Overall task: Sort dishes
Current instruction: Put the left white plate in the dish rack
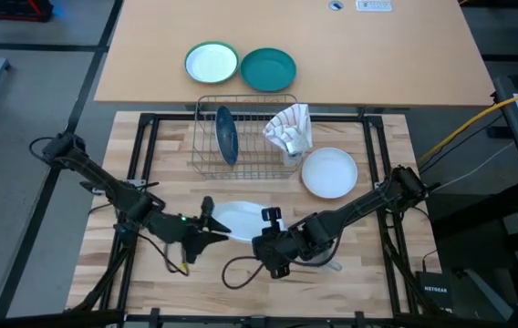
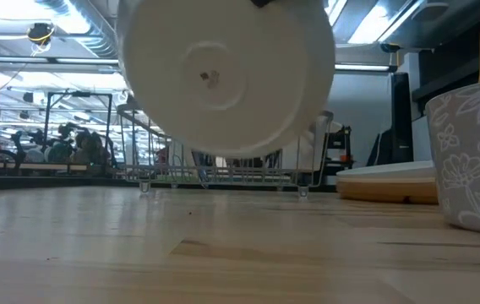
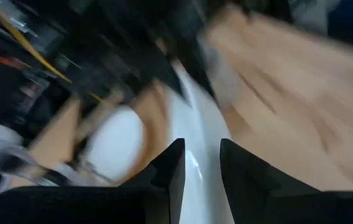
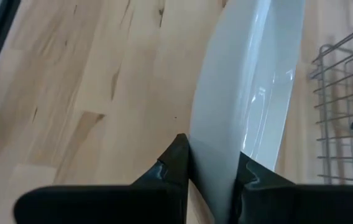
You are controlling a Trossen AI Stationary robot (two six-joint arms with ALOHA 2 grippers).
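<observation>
A white plate (image 1: 236, 221) hangs between my two grippers over the table's near middle. In the low view its round underside (image 2: 223, 76) faces the near edge, steeply tipped and clear of the wood. My right gripper (image 4: 212, 155) is shut on its rim. My left gripper (image 3: 201, 155) is open, one finger on each side of the plate's opposite rim; I cannot tell whether they touch it. A dark blue plate (image 1: 226, 135) stands on edge in the wire rack (image 1: 202, 137). Another white plate (image 1: 329, 173) lies flat to the right of the rack. A grey flower-patterned mug (image 2: 477, 160) stands near right. My right gripper pinches the white plate's rim (image 4: 217, 140) between its two fingers, on the side toward the table's right. The fingers slant down from the right. The plate is lifted clear of the table and stands steeply tipped, its underside toward the near edge.
A green-rimmed white plate (image 1: 212, 64) and a teal plate (image 1: 268, 68) lie on the far table. A white thing with a dark pattern (image 1: 291, 128) sits at the rack's right end. In the low view the flat white plate rests on a tan one (image 2: 388, 192).
</observation>
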